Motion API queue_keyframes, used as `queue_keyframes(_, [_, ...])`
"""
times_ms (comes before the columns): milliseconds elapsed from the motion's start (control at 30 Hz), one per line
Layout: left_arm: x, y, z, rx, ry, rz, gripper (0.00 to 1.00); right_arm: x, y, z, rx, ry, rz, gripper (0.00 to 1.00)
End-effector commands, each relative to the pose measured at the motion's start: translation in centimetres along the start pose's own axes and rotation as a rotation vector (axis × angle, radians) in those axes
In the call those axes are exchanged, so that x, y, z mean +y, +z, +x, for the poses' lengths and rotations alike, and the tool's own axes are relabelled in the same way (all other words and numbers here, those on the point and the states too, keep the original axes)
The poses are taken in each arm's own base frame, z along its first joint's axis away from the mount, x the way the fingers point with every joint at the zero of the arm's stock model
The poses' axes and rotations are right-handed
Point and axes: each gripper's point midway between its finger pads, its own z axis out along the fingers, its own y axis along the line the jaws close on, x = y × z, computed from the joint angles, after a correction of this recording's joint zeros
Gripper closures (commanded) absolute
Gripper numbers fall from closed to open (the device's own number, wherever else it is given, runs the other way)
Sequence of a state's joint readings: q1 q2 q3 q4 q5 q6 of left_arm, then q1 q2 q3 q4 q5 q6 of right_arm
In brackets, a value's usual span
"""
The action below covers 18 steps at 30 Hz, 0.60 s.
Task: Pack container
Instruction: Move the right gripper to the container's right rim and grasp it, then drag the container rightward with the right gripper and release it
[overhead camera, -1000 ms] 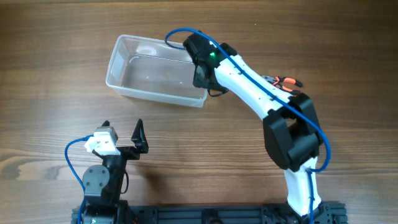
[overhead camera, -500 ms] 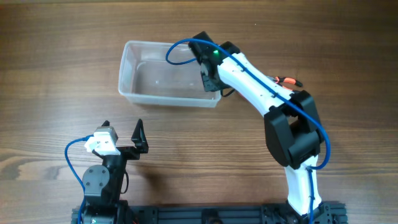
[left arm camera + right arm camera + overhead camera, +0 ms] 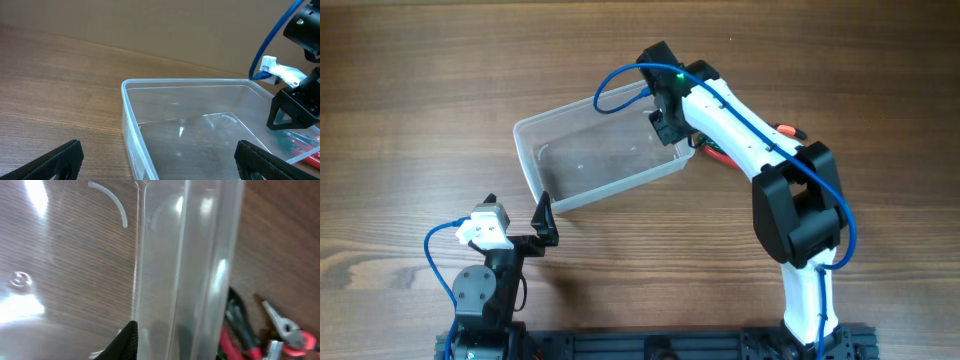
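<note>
The clear plastic container (image 3: 527, 152) lies empty and skewed on the wooden table, its near left corner close to my left gripper. My right gripper (image 3: 670, 124) is part open around the container's right end wall (image 3: 200, 270), with one black finger (image 3: 124, 341) inside the tub and the other dimly seen through the wall. My left gripper (image 3: 516, 200) is open and empty at the table's front. In the left wrist view the container's rim (image 3: 131, 120) runs between its open fingers (image 3: 60, 160), and the right gripper (image 3: 295, 110) shows at the tub's far end.
Red-handled pliers (image 3: 239, 330) and a second small plier tool (image 3: 290, 332) lie on the table just right of the container. They show in the overhead view as red handles (image 3: 718, 153) and an orange tip (image 3: 786, 130) beside the right arm.
My right gripper has dragged the container right and toward the front while turning it, so its left end swung near my left gripper. The left arm has not moved.
</note>
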<state>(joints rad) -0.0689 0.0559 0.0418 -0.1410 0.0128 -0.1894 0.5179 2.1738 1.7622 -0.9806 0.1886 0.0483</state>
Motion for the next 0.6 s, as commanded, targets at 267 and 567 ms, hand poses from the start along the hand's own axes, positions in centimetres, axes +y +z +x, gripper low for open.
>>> queue_keyframes(267, [0.2, 0.0, 0.1, 0.002, -0.01, -0.009, 0.0, 2.0, -5.4, 0.9, 0.021, 0.45, -0.167, 0.82])
queue_keyframes(567, [0.2, 0.0, 0.1, 0.002, -0.01, -0.009, 0.0, 1.9, -5.4, 1.9, 0.076, 0.634, -0.151, 0.85])
